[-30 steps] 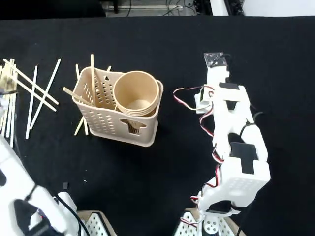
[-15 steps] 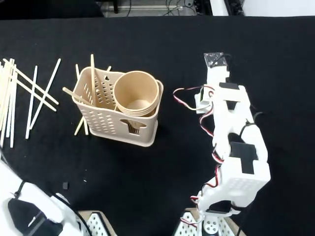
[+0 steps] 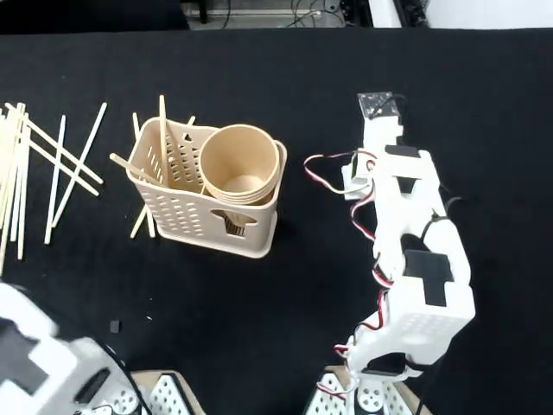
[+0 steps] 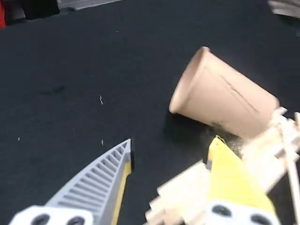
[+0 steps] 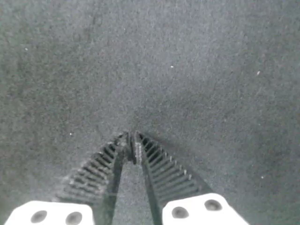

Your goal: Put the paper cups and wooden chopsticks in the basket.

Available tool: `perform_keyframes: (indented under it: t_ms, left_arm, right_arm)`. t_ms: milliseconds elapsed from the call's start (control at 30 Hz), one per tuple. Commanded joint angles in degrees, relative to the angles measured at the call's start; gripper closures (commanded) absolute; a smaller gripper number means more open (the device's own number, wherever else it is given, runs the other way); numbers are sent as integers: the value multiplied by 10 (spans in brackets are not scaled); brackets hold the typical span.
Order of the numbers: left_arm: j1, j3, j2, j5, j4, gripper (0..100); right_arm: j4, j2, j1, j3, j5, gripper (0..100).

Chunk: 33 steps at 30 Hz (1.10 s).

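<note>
A cream slotted basket [image 3: 186, 212] stands left of centre on the black table. Stacked paper cups [image 3: 239, 164] sit in its right half, and a few wooden chopsticks [image 3: 162, 130] stick up from its left half. Several loose chopsticks [image 3: 60, 169] lie at the far left. In the left wrist view my left gripper [image 4: 172, 140] is open with nothing between its fingers; a paper cup [image 4: 220, 96] on its side and a pile of chopsticks are just beyond it. My right gripper [image 3: 378, 105] rests shut and holds nothing on the cloth [image 5: 130, 143], right of the basket.
The left arm's white body [image 3: 34, 363] is at the near left corner. The right arm [image 3: 415, 251], folded with loose wires, runs down the right side. Two chopsticks [image 3: 143, 223] lie on the cloth against the basket's left wall.
The left arm has drawn back from the loose chopsticks at the left edge toward the near left corner. The right arm, basket and cups have not moved.
</note>
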<state>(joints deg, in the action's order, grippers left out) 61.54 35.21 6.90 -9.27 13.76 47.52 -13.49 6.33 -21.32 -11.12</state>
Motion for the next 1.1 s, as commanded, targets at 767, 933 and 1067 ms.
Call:
perform_keyframes:
  t_ms: [767,933,1067]
  left_arm:
    - [-54,-478,-417,-131,-26,731]
    - [-51,-602,-565,-180,-21,744]
    - [-51,-632,-606,-180,-19,889]
  right_arm:
    - [-18,2,-10,6,-29,986]
    - [-18,2,-10,6,-29,986]
    - [-20,2,-10,6,-29,986]
